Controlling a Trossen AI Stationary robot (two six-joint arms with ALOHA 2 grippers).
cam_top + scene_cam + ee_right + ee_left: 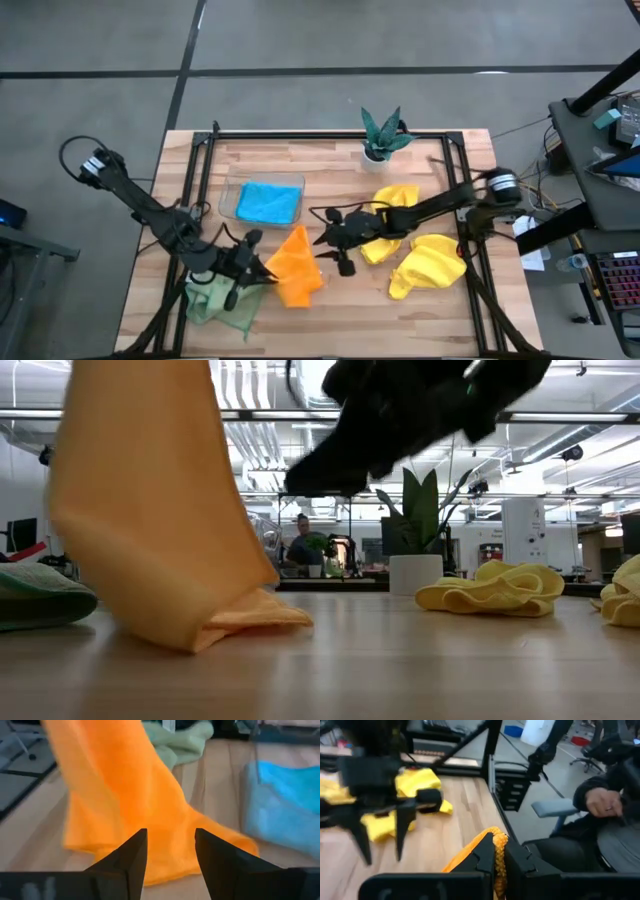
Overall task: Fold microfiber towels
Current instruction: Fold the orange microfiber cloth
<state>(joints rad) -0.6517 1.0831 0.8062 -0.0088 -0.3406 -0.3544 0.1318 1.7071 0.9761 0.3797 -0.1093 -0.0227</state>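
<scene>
In the high view's lower left, the pale green towel (222, 300) lies crumpled on the table (330, 320). Just right of it, the left tool (262, 272) is clamped on the orange towel (297, 265), lifting one edge. The blue towel (268, 203) sits in a clear tray (228, 197) above. At center, the right tool (333, 243) has its fingers apart, empty. Two yellow towels (428, 266) lie at right.

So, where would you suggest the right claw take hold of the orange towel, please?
Probably the free lower edge of the orange towel, which rests bunched on the table. The left claw is shut on an upper corner, so the cloth hangs draped. The right claw is open and facing it from the plant side, so a low approach from there looks simplest.
</scene>
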